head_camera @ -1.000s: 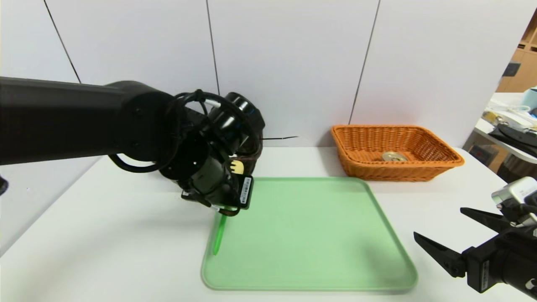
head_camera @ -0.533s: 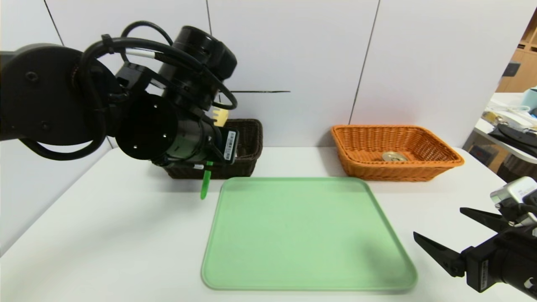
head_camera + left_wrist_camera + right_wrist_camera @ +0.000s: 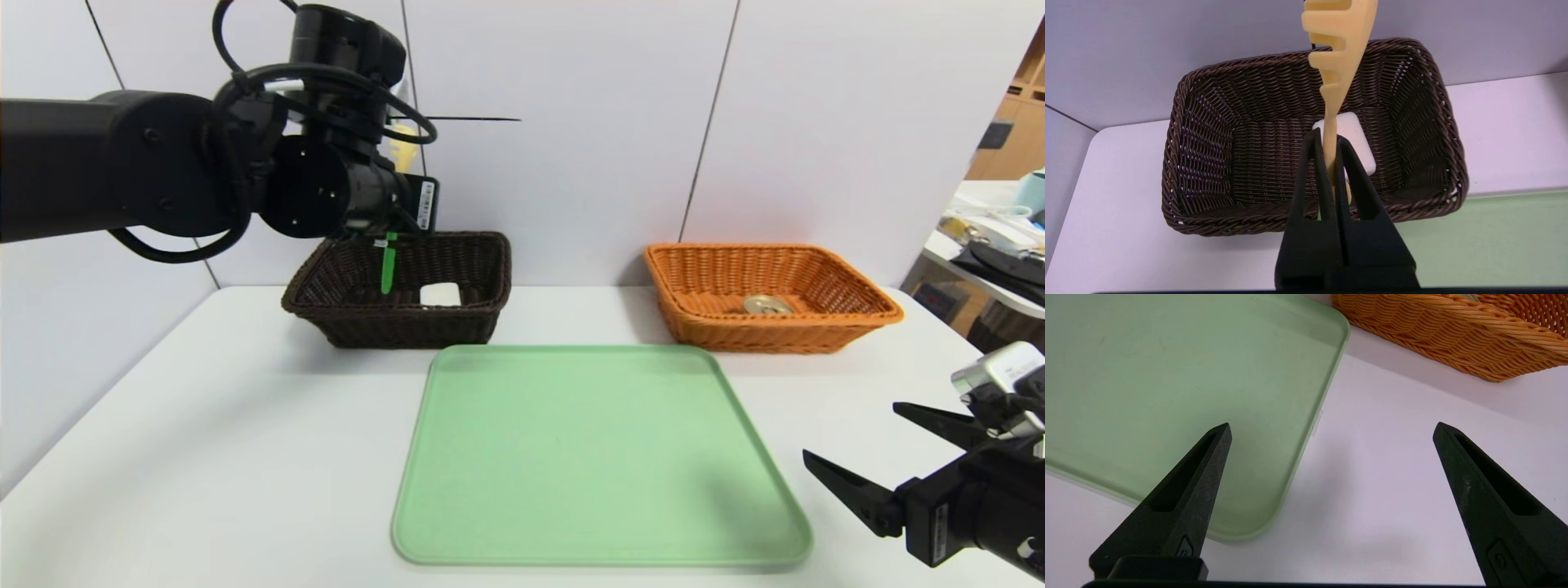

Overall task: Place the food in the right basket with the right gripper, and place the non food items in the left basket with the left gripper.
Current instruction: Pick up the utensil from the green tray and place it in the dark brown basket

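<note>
The left end effector (image 3: 1327, 153), clamped on the pasta fork (image 3: 1336, 73), hung above the dark left basket (image 3: 326, 273), the fork's long axis upright, green handle pointing down into it.

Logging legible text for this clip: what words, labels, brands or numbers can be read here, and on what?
None can be read.
White sticker on the left gripper's wrist: barcode-like print, too small.
White sticker on the right gripper's body: too small.
Tin can in the orange basket: only its gold lid shows, no label visible.
</note>
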{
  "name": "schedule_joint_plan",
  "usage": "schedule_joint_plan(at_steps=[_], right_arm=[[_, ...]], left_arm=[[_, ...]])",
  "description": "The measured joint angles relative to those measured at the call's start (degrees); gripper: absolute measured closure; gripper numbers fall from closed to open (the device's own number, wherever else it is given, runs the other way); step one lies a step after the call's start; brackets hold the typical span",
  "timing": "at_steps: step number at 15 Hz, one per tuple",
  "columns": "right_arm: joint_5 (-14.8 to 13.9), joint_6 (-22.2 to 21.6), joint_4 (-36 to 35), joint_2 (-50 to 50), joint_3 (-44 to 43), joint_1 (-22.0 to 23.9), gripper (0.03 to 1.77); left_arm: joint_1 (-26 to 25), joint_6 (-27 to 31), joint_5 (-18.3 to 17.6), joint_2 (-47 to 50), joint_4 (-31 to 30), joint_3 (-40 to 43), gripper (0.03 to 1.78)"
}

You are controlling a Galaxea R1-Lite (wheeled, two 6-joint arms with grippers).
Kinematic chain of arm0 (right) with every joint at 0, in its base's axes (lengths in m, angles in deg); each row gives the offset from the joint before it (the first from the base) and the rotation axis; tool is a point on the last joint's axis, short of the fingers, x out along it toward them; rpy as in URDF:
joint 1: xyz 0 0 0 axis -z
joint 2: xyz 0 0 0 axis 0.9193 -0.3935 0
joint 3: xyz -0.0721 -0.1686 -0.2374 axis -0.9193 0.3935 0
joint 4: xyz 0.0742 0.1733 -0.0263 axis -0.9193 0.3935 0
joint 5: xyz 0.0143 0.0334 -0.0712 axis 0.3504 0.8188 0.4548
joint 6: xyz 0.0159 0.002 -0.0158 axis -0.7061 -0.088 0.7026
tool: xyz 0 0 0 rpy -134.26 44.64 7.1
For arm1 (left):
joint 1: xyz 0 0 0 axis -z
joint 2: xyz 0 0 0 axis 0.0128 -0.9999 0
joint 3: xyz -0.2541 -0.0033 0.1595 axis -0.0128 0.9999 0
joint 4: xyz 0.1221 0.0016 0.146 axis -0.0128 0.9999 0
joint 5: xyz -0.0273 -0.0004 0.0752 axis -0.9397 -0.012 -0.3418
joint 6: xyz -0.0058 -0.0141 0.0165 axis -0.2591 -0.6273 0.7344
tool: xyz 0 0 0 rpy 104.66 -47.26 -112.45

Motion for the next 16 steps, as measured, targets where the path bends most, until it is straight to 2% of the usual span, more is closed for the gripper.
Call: schedule_joint_plan(at_steps=[3, 10, 12, 16], right_arm=[[0.0, 0.0, 0.1, 0.0, -0.3, 0.0, 0.1], [-0.1, -0.1, 0.1, 0.2, 0.0, 0.1, 0.1], [-0.1, -0.1, 0.1, 0.3, 0.2, 0.1, 0.1], [-0.1, 0.0, 0.1, 0.2, 0.2, 0.1, 0.1]], left_arm=[[-2.1, -0.2, -0.4, -3.3, -0.6, -0.4, 1.75], [-6.2, -0.4, -1.2, -12.4, -6.2, -0.2, 1.75], [-7.4, 0.0, -2.5, -14.2, -7.5, -1.5, 1.75], [-7.7, 0.8, -3.4, -15.3, -2.8, -10.7, 1.75]])
